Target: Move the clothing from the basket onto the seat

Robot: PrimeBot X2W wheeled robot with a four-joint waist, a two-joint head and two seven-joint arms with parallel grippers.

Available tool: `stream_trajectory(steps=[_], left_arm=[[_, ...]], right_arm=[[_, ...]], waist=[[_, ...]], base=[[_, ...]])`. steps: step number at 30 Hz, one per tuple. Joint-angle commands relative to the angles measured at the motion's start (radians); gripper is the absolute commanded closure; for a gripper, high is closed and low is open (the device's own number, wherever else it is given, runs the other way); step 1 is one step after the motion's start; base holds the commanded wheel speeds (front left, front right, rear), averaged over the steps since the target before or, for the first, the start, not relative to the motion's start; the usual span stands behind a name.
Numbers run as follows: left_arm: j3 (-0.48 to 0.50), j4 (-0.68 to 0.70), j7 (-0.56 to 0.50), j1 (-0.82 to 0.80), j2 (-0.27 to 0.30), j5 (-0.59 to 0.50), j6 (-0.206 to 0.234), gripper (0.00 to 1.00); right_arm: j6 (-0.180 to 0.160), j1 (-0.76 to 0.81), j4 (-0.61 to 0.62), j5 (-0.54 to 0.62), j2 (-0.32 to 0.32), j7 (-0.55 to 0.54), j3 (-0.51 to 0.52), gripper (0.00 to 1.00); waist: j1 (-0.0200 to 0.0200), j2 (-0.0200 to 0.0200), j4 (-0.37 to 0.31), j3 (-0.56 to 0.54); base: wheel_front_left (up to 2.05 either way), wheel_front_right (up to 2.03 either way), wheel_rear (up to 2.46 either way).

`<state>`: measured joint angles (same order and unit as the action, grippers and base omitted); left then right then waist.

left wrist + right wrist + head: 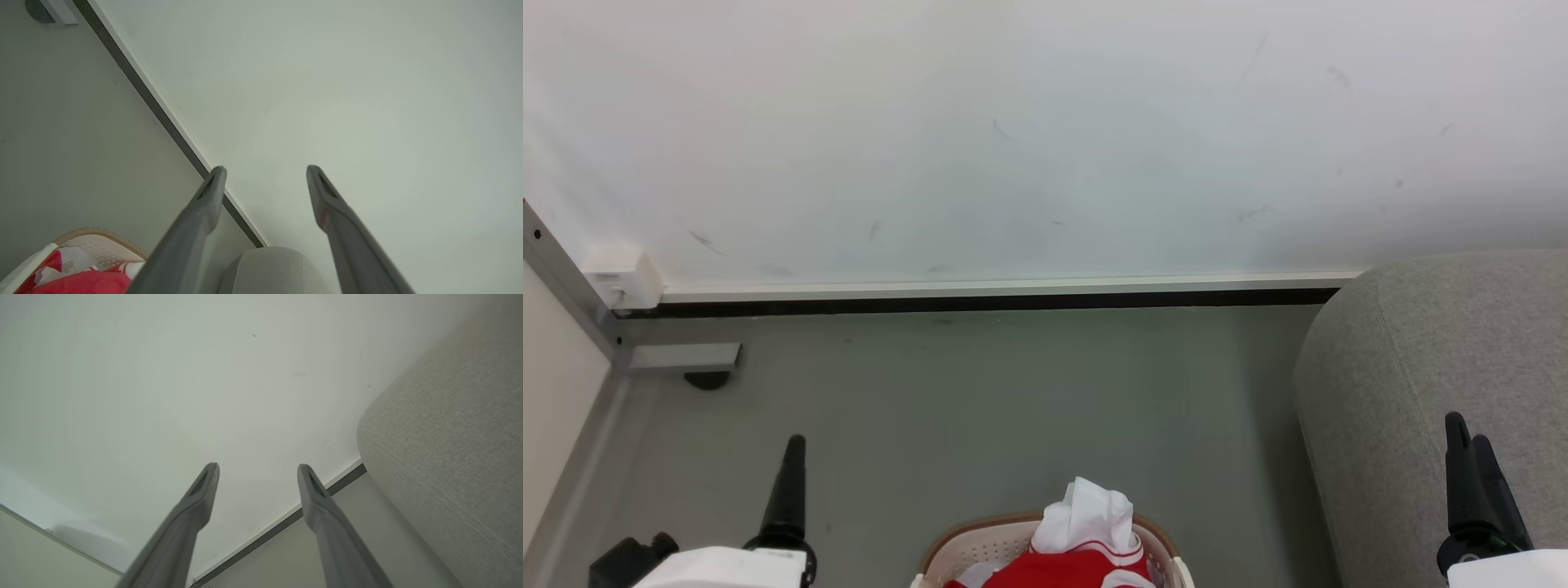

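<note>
The red jersey (1045, 572) lies at 4 o'clock from the left claw (796, 445); it and the right claw (1467, 431) are spread apart.

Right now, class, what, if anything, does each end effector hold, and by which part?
Nothing: left end effector and right end effector are open, empty.

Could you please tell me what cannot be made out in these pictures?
Basket: the head view's bottom edge cuts off most of it, so its depth is unknown.
Jersey: mostly below that same edge, so its numerals cannot be read.
Sofa: cut by the head view's right edge, so its full extent cannot be told.
</note>
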<state>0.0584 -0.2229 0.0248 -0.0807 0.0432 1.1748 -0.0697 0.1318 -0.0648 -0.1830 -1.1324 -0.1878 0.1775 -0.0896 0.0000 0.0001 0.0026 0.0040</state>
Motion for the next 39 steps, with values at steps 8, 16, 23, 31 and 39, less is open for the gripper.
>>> stream_trajectory(steps=[8, 16, 23, 31, 39], left_arm=[[-0.007, 0.028, 0.037, 0.002, 0.007, -0.187, 0.002, 0.0], [-0.012, 0.032, 0.063, 0.012, 0.008, -0.335, 0.004, 0.0], [-0.013, 0.028, 0.086, 0.017, 0.008, -0.431, 0.003, 0.0], [-0.016, 0.025, 0.108, 0.021, 0.008, -0.539, 0.001, 0.0], [-0.018, 0.025, 0.131, 0.027, 0.009, -0.636, 0.0, 0.0]], right_arm=[[-0.001, -0.002, 0.009, 0.206, 0.014, 0.017, 0.047, 0.0], [-0.001, 0.0, 0.0, 0.342, 0.03, 0.026, 0.072, 0.0], [-0.001, 0.005, -0.006, 0.45, 0.044, 0.033, 0.09, 0.0], [-0.001, 0.009, -0.014, 0.564, 0.057, 0.041, 0.105, 0.0], [-0.001, 0.011, -0.019, 0.661, 0.071, 0.048, 0.117, 0.0]], waist=[[0.0, -0.0001, -0.001, 0.0], [0.0, -0.0001, -0.005, -0.001], [0.0, -0.0001, -0.007, -0.001], [0.0, -0.0001, -0.009, 0.0], [0.0, -0.0001, -0.009, 0.0]], base=[[0.0, 0.0, 0.0], [0.0, 0.0, 0.0], [0.0, 0.0, 0.0], [0.0, 0.0, 0.0], [0.0, 0.0, 0.0]])
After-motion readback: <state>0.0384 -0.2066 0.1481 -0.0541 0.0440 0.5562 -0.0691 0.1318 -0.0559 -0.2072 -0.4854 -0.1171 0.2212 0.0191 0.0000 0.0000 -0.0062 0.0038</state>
